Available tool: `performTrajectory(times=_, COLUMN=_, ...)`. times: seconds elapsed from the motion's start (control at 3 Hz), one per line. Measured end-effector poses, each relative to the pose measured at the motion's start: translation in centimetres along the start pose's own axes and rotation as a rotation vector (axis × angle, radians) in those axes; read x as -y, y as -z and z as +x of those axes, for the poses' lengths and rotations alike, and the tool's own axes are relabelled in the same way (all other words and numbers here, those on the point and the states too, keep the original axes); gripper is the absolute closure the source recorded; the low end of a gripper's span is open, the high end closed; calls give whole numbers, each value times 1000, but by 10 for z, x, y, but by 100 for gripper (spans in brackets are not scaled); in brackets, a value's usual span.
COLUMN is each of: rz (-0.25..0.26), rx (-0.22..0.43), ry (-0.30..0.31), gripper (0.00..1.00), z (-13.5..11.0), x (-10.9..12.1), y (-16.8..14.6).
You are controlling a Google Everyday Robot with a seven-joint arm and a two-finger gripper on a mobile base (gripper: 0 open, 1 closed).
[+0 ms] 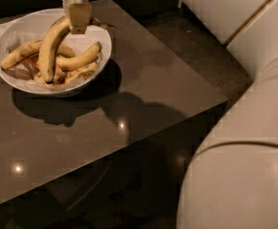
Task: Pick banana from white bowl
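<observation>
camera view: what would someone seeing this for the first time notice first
The big pale arm shell fills the right side, close in the foreground. At top left a white bowl sits on the dark table. The claw hangs over it at the upper end of the long curved banana, which lies across the other bananas.
</observation>
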State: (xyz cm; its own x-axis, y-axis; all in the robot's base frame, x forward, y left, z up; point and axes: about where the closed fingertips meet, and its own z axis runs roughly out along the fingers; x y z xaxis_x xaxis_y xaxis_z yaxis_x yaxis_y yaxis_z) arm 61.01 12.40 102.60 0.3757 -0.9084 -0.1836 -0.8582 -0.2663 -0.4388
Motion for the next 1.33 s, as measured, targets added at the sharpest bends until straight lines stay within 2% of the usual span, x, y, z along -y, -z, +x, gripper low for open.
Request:
performTrajectory(times=0.33, rz=16, rx=-3, ry=-12, gripper=100, z=2, x=1, y=2)
performTrajectory(times=0.67, rz=67, rx=16, ry=-91, gripper=100, z=15, x=-10, y=23)
performTrajectory(times=1.0, rz=106, rx=24, ry=-203, gripper=100, z=39, x=-30, y=40)
performTrajectory(times=1.33, rz=105, rx=17, ry=-288, gripper=100, z=62, x=-47, y=42)
